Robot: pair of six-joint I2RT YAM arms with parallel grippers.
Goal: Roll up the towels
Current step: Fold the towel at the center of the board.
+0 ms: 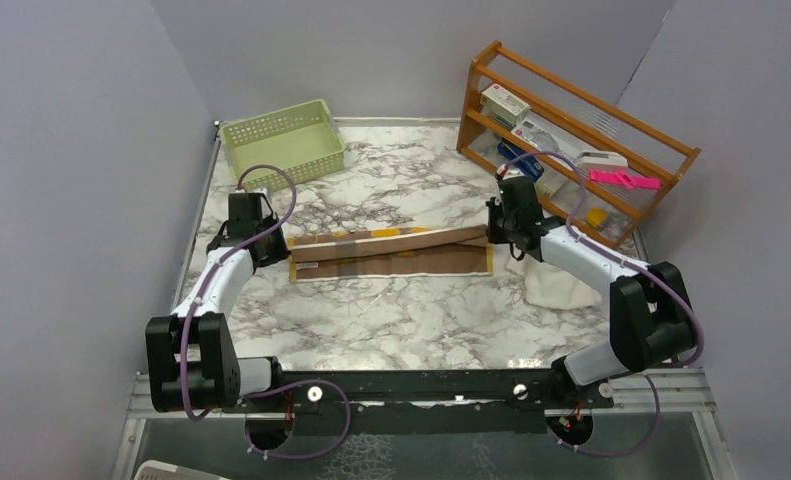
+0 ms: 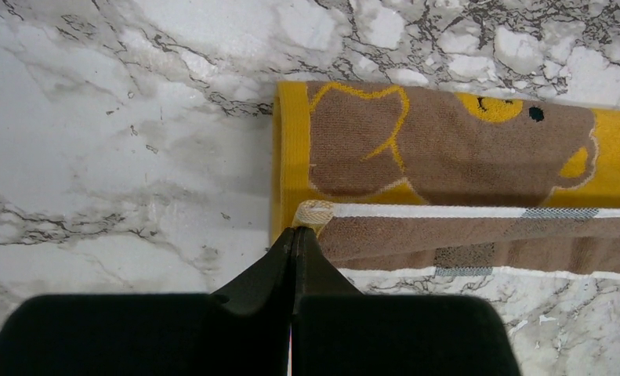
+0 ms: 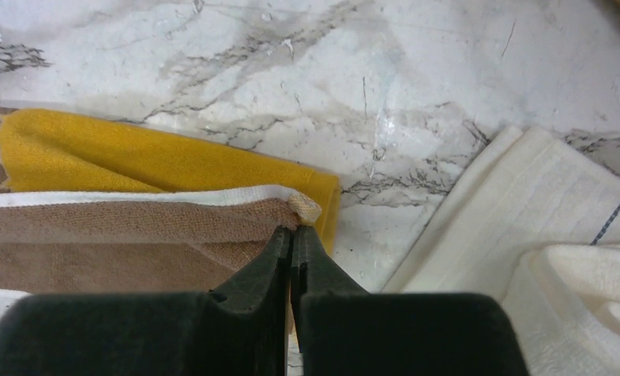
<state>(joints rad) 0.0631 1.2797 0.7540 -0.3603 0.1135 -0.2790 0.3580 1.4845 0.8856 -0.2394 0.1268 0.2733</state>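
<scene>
Robot lab test cell, not a home. Plain grey partition walls [image 1: 71,150] box in a marble-print tabletop [image 1: 391,320]. The arms [image 1: 216,285] are bolted to a black rail [image 1: 421,385] on a metal frame, purple cables [image 1: 271,175] exposed. Staged props: green plastic basket [image 1: 283,142] beyond the left gripper [image 1: 276,248], wooden rack [image 1: 571,140] of small packaged items just behind the right gripper [image 1: 493,232].

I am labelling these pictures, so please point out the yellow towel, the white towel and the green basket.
yellow towel [image 2: 447,141], left wrist view, on its brown pattern
white towel [image 3: 542,196], right wrist view, on its flat layer
green basket [image 1: 296,163], top external view, on its near wall
</scene>
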